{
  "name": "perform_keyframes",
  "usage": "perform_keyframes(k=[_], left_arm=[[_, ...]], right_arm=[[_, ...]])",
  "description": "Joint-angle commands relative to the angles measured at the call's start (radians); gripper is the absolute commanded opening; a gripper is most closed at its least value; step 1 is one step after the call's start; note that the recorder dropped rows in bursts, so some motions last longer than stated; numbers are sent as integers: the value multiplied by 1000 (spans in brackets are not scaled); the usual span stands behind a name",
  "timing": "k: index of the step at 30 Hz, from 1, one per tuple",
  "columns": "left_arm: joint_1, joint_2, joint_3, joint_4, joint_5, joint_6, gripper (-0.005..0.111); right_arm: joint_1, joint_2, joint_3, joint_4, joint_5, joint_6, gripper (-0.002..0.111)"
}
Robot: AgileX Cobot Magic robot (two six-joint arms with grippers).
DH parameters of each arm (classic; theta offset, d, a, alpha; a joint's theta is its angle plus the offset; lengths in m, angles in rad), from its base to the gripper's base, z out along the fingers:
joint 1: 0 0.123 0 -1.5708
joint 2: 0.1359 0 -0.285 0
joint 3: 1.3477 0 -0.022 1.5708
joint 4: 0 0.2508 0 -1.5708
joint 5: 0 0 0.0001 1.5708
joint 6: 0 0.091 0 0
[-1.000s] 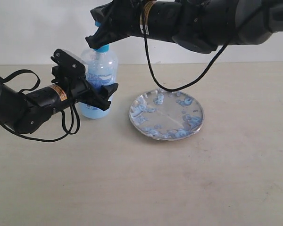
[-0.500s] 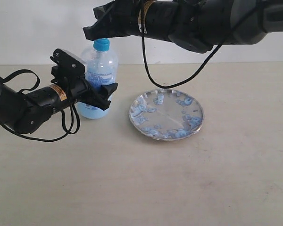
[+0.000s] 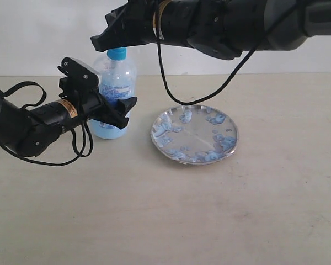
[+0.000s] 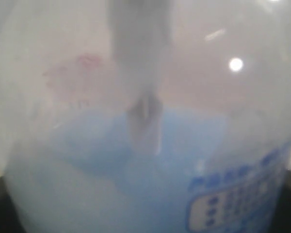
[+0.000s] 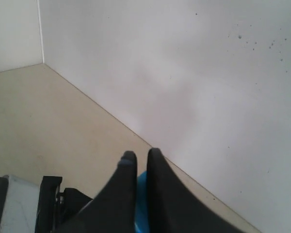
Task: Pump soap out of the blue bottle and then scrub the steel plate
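The blue bottle stands upright on the table, left of the steel plate. My left gripper is shut around its lower body, and the bottle fills the left wrist view with blue liquid and label. My right gripper presses down on the blue pump head, its fingers together and empty. The right wrist view shows that gripper with the pump head below it. Pale blue soap blobs speckle the plate.
The beige table stretches wide in front of and to the right of the plate. A white wall stands close behind the bottle. A black cable hangs from the right arm down to the plate's far rim.
My right gripper has pushed the pump head down. The pump head is still mostly hidden. The left gripper and bottle have stayed put.
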Motion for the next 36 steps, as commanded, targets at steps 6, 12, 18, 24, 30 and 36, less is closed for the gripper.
perform_keyframes(k=[6,12,18,24,30,36], left_arm=[[-4,-2,-7,101,-67,-20,4],[-6,-2,-7,108,-67,-46,4],[-6,-2,-7,108,-67,-66,4],[-6,-2,-7,108,-67,-66,4],[-6,-2,-7,108,-69,-73,4],[-6,-2,-7,106,-92,-73,4]], right_arm=[[8,54,36,-32,181,-3,0],[8,54,36,-32,185,-3,0],[8,11,34,-34,118,-101,0],[8,-48,13,-32,82,-233,0],[8,-59,-71,-32,110,-269,0],[8,-59,-81,-32,129,-274,0]])
